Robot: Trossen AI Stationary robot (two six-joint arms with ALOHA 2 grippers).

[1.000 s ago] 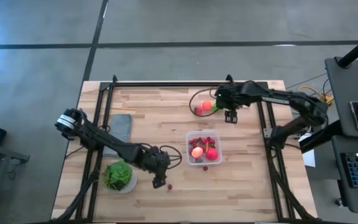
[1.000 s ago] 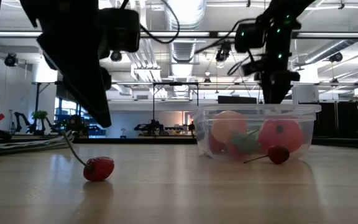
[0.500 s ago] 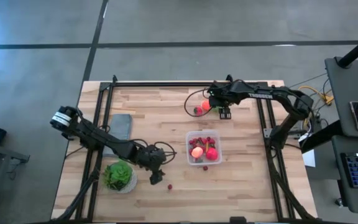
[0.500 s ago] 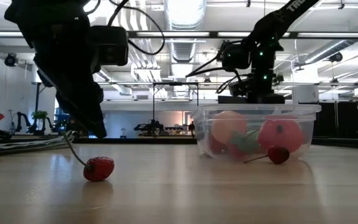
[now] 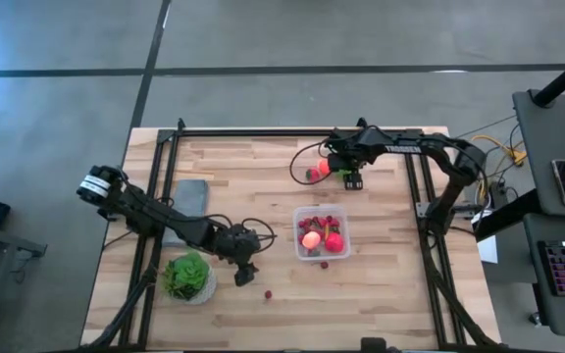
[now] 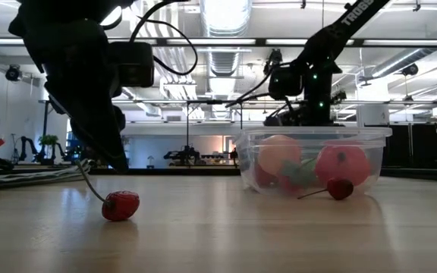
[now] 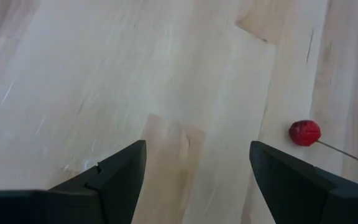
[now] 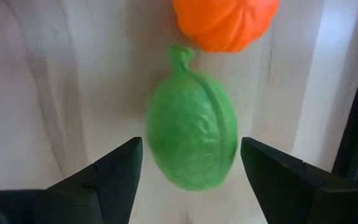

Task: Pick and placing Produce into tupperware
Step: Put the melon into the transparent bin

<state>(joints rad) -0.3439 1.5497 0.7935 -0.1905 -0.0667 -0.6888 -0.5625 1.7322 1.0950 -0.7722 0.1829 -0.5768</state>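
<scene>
Wooden table (image 5: 263, 186) | right end effector (image 8: 188, 180) open around green fruit (image 8: 191, 140) | left end effector (image 7: 194, 180) open, empty

My left gripper (image 5: 244, 274) hangs just right of the plant bowl (image 5: 188, 278), fingers spread, with one loose cherry (image 7: 304, 132) on the table ahead of it. The tupperware (image 5: 321, 233) sits mid-table with produce in it. Behind that, my right gripper (image 8: 190, 163) is spread over the lime (image 8: 192, 143), with the tangerine (image 8: 225, 23) touching its far end.
</scene>
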